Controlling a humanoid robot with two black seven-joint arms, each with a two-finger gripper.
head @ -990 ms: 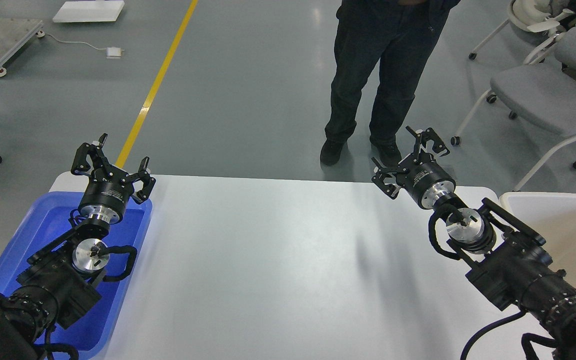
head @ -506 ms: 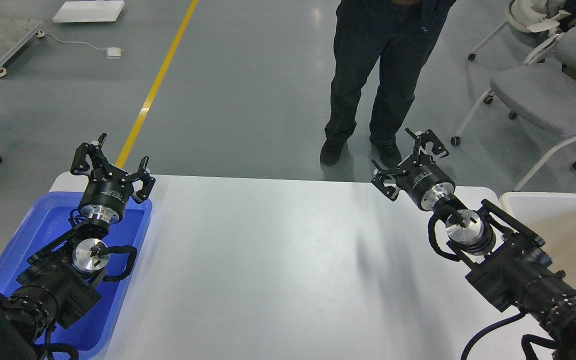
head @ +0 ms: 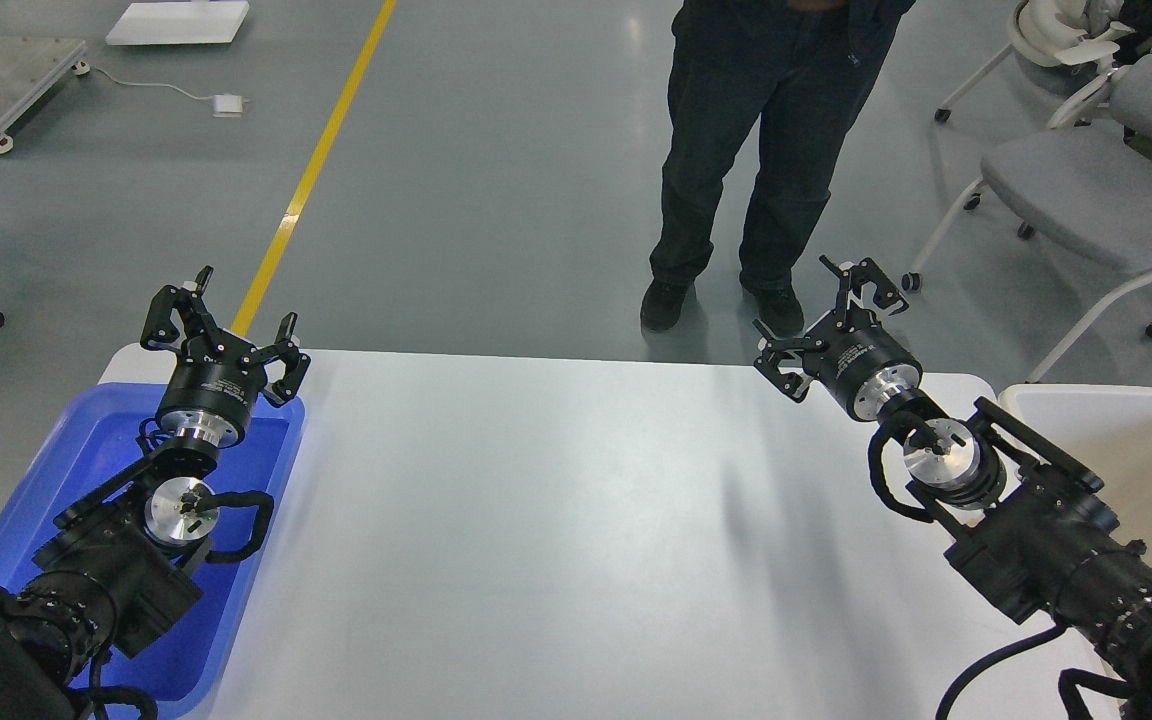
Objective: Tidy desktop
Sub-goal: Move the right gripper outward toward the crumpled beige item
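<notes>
The counter (head: 536,520) is a wide white top with rounded corners that fills the near and middle part of the view, from the tray on the left to the bin on the right.

The left claw (head: 224,320) is raised over the far left corner of the counter, above the far end of the blue tray (head: 66,470). Its two fingers are spread wide apart and hold nothing. The left arm (head: 116,560) runs back over the tray toward the near left edge.

The right claw (head: 829,312) is up over the far right edge of the counter. Its fingers are also spread apart, with nothing between them. The right arm (head: 1036,540) comes in from the near right corner, passing just beside the cream bin (head: 1136,440), which sits at the right end of the counter.

Beyond the far edge a person (head: 756,150) in dark trousers stands on the grey floor (head: 496,200), near the right claw. A yellow line (head: 316,170) crosses the floor on the far left, and grey chairs (head: 1086,190) stand on the far right.
</notes>
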